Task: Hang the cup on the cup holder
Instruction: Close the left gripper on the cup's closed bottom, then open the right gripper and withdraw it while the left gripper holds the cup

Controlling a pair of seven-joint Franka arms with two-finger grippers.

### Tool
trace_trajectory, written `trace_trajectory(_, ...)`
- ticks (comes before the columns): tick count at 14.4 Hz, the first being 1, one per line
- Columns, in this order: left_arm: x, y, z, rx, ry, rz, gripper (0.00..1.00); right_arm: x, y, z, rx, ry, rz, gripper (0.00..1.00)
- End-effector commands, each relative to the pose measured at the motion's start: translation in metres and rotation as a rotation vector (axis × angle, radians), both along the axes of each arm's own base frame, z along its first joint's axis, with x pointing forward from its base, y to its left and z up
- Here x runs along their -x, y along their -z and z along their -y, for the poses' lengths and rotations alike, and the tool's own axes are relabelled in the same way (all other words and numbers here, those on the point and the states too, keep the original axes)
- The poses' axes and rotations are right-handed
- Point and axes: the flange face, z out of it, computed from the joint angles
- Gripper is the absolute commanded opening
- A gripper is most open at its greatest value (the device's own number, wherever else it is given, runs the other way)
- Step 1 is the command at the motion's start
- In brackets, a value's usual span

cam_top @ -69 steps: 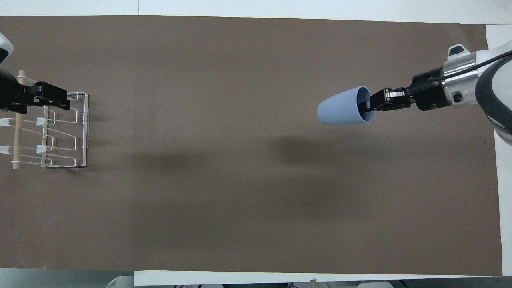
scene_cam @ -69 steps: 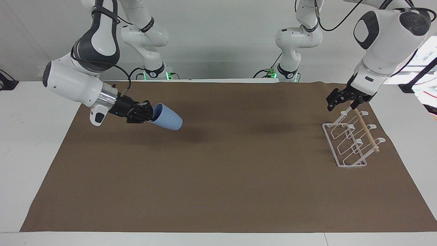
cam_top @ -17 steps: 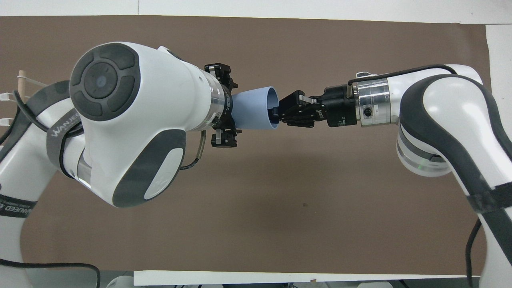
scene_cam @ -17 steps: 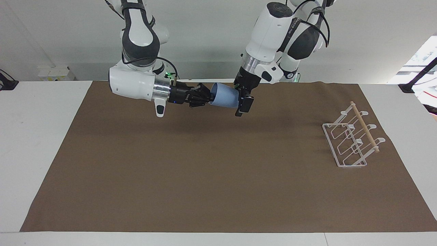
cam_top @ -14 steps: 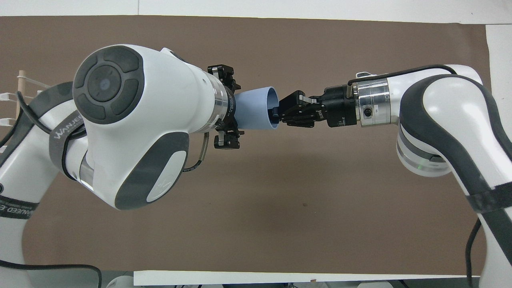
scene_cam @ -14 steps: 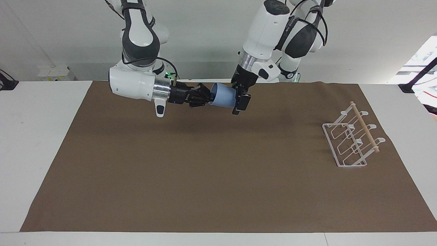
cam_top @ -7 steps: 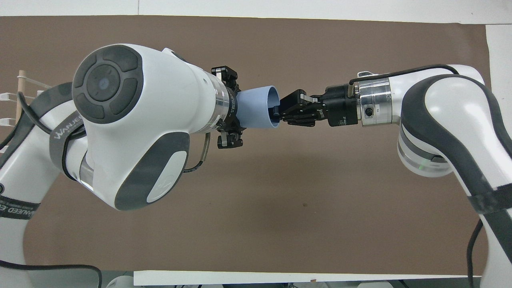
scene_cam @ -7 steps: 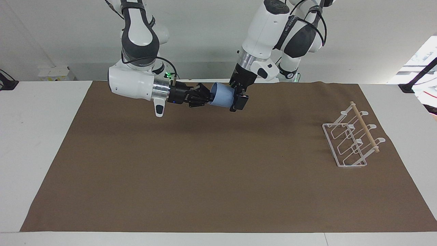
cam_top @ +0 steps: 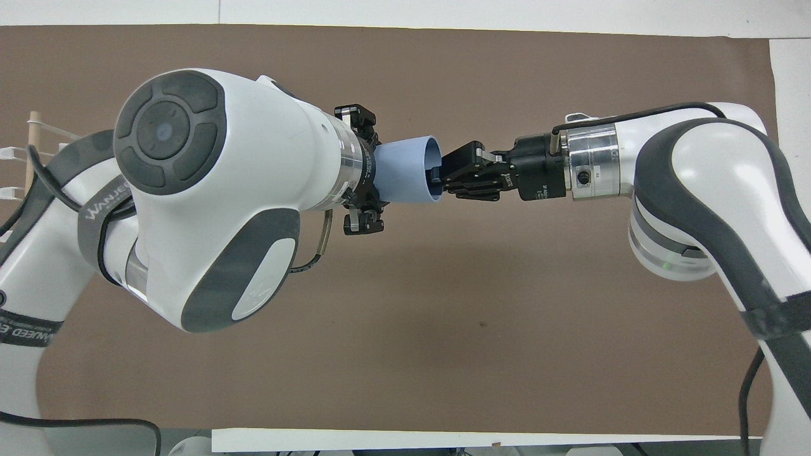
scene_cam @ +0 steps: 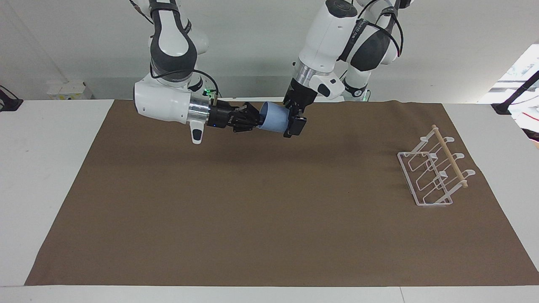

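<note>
Right tool (scene_cam: 255, 120) pinches the rim of the cup (scene_cam: 273, 118), one finger inside the mouth and one outside, in the upper middle of the facing frame. It comes in almost level, and the light blue cup lies on its side in the air above the brown mat (scene_cam: 269, 219), its mouth toward the right tool and its tapered base toward the left tool (scene_cam: 294, 122). That left tool hangs down from above with its fingers straddling the base end of the cup; they are spread about as wide as the cup, but whether they press on it cannot be told. In the overhead frame the cup (cam_top: 405, 171) shows just above centre, between the right tool (cam_top: 443, 174) and the left tool (cam_top: 361, 171), whose big white arm covers much of the left half of the frame. The cup holder (scene_cam: 433, 172) stands on the mat at the right of the facing frame, toward the left arm's end of the tabletop (scene_cam: 42, 168), well apart from both tools, its prongs bare and the wooden rod across its top.
</note>
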Motion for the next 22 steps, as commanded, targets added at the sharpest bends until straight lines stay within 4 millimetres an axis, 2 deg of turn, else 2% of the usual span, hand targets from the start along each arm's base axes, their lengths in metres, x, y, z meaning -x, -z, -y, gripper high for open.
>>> trace_trajectory(1,-0.006,-0.002,-0.002,-0.005,0.008,-0.002,0.00,0.006,-0.004,0.002,-0.005,0.016,-0.016,1.00)
trace_trajectory(4,-0.007,-0.003,-0.002,-0.002,0.006,-0.001,0.00,0.004,-0.005,0.009,0.029,0.008,0.003,1.00)
trace_trajectory(6,-0.007,-0.002,-0.002,-0.004,0.004,-0.001,0.00,0.000,-0.005,0.024,0.167,-0.037,0.058,1.00)
trace_trajectory(9,-0.008,-0.002,-0.003,-0.005,0.004,-0.001,0.00,-0.012,-0.003,0.083,0.403,-0.055,0.121,1.00)
trace_trajectory(11,-0.010,0.001,-0.008,-0.038,0.013,0.005,0.00,-0.015,-0.007,0.122,0.495,-0.034,0.137,1.00)
trace_trajectory(12,-0.012,0.005,-0.018,-0.121,0.040,0.019,0.00,-0.015,-0.007,0.138,0.586,-0.050,0.157,1.00)
trace_trajectory(14,-0.026,0.015,-0.051,-0.242,0.069,0.013,0.00,-0.020,-0.015,0.176,0.758,-0.070,0.194,1.00)
trace_trajectory(17,-0.048,0.031,-0.100,-0.448,0.094,0.059,0.00,-0.022,-0.031,0.216,0.947,-0.096,0.220,1.00)
trace_trajectory(18,-0.052,0.038,-0.112,-0.548,0.099,0.082,0.00,-0.022,-0.039,0.223,1.019,-0.125,0.230,1.00)
trace_trajectory(20,-0.063,0.059,-0.135,-0.768,0.111,0.096,0.00,-0.020,-0.056,0.235,1.129,-0.189,0.208,1.00)
trace_trajectory(21,-0.074,0.080,-0.150,-0.883,0.114,0.086,0.00,-0.016,-0.072,0.242,1.147,-0.209,0.176,1.00)
trace_trajectory(22,-0.080,0.096,-0.160,-1.009,0.124,0.073,0.00,-0.011,-0.085,0.258,1.167,-0.209,0.141,1.00)
